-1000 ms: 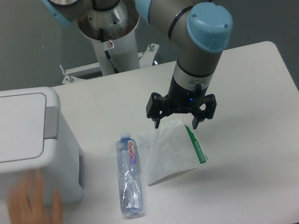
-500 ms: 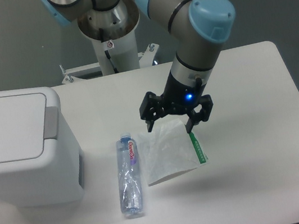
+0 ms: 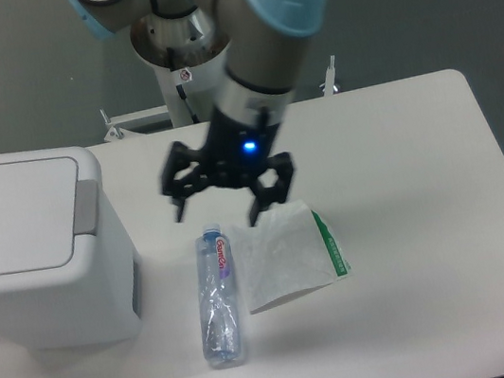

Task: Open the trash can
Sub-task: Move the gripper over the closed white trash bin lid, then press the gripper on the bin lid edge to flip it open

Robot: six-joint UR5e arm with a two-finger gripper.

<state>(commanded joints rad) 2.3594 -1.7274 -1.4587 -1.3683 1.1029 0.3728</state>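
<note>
The trash can (image 3: 37, 252) is a big white boxy bin at the table's left edge, its flat lid down and a grey tab (image 3: 88, 207) on the rim facing right. My gripper (image 3: 219, 213) hangs open above the table, well right of the tab and high above the cap end of a bottle. Nothing is between its fingers.
A crushed clear plastic bottle (image 3: 218, 296) lies lengthwise in the middle of the table. A white plastic bag with a green strip (image 3: 288, 255) lies right beside it. The arm's white base post (image 3: 188, 74) stands at the table's back edge.
The gripper has swung left, from above the bag to above the bottle's cap, nearer the bin. A hand seen at the lower left one second ago is gone.
</note>
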